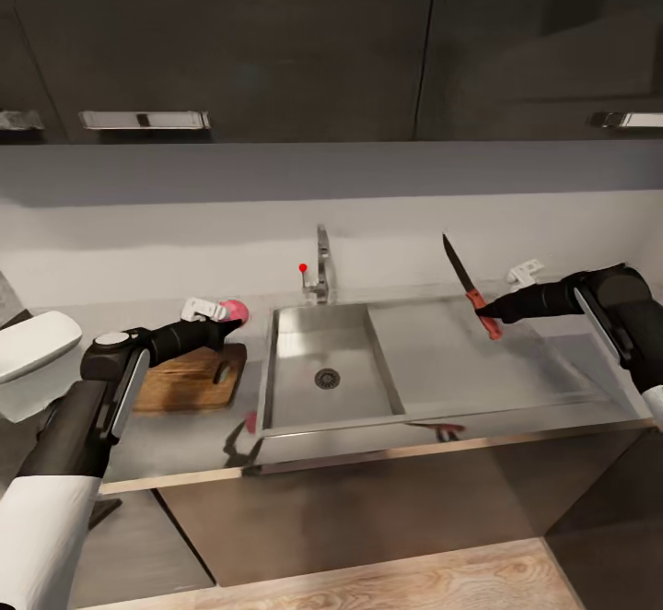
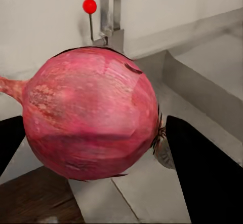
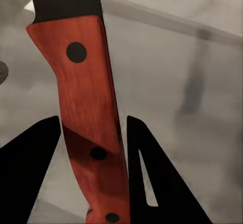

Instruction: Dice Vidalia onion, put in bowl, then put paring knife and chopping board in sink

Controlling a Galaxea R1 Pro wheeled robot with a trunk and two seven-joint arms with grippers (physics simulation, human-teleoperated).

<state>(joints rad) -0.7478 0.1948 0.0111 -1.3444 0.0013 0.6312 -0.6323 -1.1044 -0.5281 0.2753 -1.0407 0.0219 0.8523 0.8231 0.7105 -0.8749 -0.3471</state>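
My left gripper (image 1: 225,323) is shut on the pink-red Vidalia onion (image 1: 234,311), holding it just above the far right corner of the chopping board (image 1: 184,380). The left wrist view has the onion (image 2: 91,115) large between the dark fingers (image 2: 200,173), with the tap (image 2: 112,16) behind. My right gripper (image 1: 488,310) is shut on the orange-red handle of the paring knife (image 1: 470,289), blade pointing up and back, above the drainboard of the sink (image 1: 460,343). In the right wrist view the knife handle (image 3: 91,127) stands between the fingers (image 3: 152,178). At the left edge the white bowl (image 1: 32,347) shows.
The sink basin (image 1: 295,389) with its round drain (image 1: 327,378) lies between the arms. A chrome tap (image 1: 321,269) with a red knob (image 1: 303,268) stands at the back. Dark wall cabinets (image 1: 276,39) hang above. The countertop front edge (image 1: 368,458) runs below.
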